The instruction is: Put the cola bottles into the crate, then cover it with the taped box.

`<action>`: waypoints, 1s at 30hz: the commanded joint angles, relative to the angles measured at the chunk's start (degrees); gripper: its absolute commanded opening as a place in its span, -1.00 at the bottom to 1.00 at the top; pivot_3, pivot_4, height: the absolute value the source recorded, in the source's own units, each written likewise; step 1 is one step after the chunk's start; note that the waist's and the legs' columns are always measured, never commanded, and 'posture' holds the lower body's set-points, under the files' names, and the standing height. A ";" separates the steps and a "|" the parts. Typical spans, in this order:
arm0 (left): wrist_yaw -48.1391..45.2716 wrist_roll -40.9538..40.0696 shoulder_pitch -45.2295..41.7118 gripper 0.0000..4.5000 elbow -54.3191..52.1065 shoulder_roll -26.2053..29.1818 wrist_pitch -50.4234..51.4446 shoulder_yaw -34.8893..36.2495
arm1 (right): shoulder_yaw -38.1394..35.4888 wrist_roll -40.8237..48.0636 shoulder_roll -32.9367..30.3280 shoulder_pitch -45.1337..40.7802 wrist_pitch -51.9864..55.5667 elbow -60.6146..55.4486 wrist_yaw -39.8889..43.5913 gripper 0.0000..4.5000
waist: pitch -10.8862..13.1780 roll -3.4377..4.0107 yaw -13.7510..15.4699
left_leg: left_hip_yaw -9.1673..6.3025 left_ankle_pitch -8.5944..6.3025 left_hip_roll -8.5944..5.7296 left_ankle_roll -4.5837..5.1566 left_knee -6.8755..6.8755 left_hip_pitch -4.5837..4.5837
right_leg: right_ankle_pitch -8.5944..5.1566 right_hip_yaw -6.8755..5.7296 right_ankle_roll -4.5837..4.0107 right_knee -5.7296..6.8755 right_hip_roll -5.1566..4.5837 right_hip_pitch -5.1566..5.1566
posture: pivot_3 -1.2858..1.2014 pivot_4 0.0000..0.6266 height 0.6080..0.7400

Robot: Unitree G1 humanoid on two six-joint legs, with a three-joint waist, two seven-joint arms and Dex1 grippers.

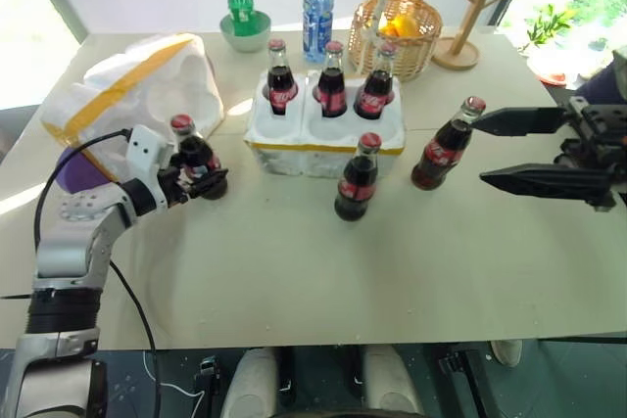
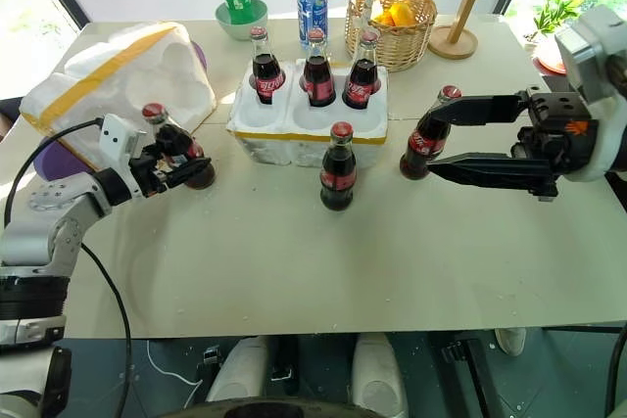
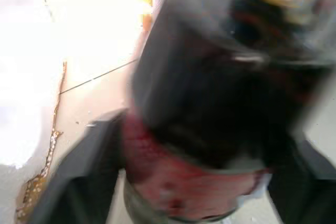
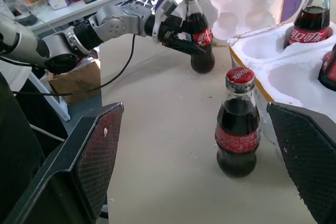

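The taped box (image 1: 147,85) lies just behind the left gripper (image 1: 201,181), whose jaws close around a cola bottle (image 1: 196,156). The crate (image 1: 323,129) holds three bottles. Another bottle (image 1: 449,144) stands beside the right gripper's (image 1: 500,149) wide, empty jaws.

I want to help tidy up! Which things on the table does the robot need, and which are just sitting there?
Needed:
- six small dark cola bottles with red caps
- low white foam crate with holes
- big white foam box with yellow tape

Just sitting there:
- green soda bottle in a bowl
- clear blue-capped water bottle
- wicker basket
- wooden rack
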 commanded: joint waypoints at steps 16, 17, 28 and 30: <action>-11.70 -16.80 -25.50 0.24 2.00 5.33 15.43 -0.51 | -1.21 2.75 2.59 4.07 -1.17 -7.66 -6.71 1.00 | 0.09 -0.22 1.59 | -0.31 -0.09 0.01 0.24 0.80 -0.29 | 0.08 -0.31 0.16 0.05 0.36 0.34 | 0.03 -0.52 1.00; -12.30 -14.81 -28.24 0.24 5.08 4.33 13.49 -1.97 | -1.32 2.85 2.81 4.57 -1.18 -8.22 -7.19 1.00 | 0.08 -0.22 1.55 | -0.28 -0.09 0.01 0.25 0.80 -0.25 | 0.11 -0.29 0.20 0.01 0.36 0.38 | 0.03 -0.52 1.00; -19.45 5.08 -47.71 0.24 44.93 -10.20 -12.73 -12.28 | -3.30 9.36 7.92 9.90 0.10 -15.06 -18.74 1.00 | 0.19 -0.45 1.25 | -0.17 -0.09 0.09 0.29 0.78 -0.35 | 0.14 -0.29 0.33 -0.07 0.71 0.30 | 0.03 -0.52 1.00; -19.62 7.27 -48.01 0.24 48.59 -11.80 -15.83 -12.84 | -2.83 9.05 8.34 11.43 -0.40 -16.06 -19.85 1.00 | 0.23 -0.52 1.33 | -0.16 -0.11 0.12 0.31 0.77 -0.38 | 0.14 -0.28 0.33 -0.08 0.71 0.26 | 0.03 -0.52 1.00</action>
